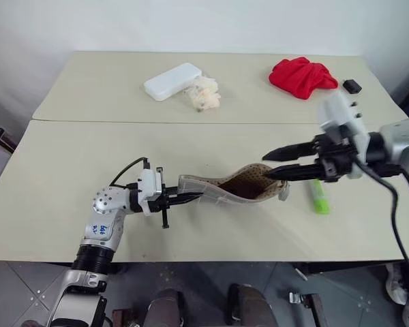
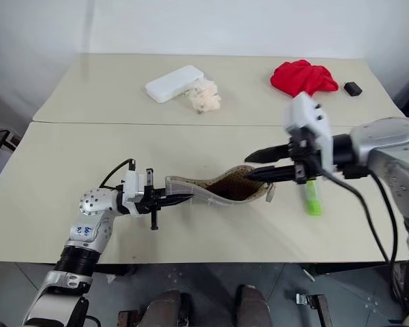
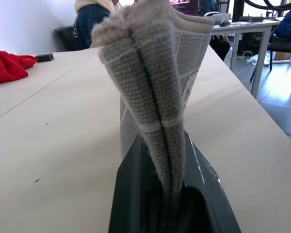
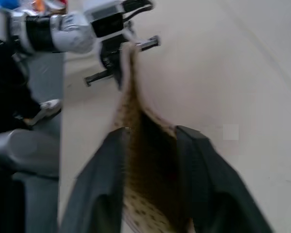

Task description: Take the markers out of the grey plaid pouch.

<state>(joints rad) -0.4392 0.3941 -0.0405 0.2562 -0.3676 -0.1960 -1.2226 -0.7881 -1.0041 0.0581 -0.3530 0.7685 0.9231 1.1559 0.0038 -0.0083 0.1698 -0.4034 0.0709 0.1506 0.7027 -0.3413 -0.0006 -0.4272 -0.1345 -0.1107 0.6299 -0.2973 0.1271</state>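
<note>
One marker is plainly out: the lime-green highlighter [image 1: 320, 197] lies on the tabletop [image 1: 68, 197], just beside the pouch's open end and under the right arm. Red marker not visible; may be inside the pouch, can't tell.

Grey plaid pouch [image 1: 221, 189] hangs from the left gripper alone, low over the near tabletop, sagging in the middle w/ the dark brown lining showing. Left gripper [image 2: 169, 199] has its fingers [image 3: 136, 194] pressed together on the pouch's closed end; left wrist view shows the fabric bunched and folded flat between them. Right gripper [image 1: 281, 164] is at the mouth end, fingers [image 4: 106, 174] open and apart, above the opening.

Handling, as I judge it: pouch is light, soft, floppy fabric, no stiffness, so it folds and droops wherever it isn't supported. Not fragile, weave looks grippy rather than slick. Best hold = the seamed ends or the zipper rim, where the cloth is doubled and won't slide out. A pinch on one end w/ the mouth tipped down should let contents slip out along the smooth lining. Markers are small hard plastic cylinders, light, prone to roll; take across the barrel mid-length.
</note>
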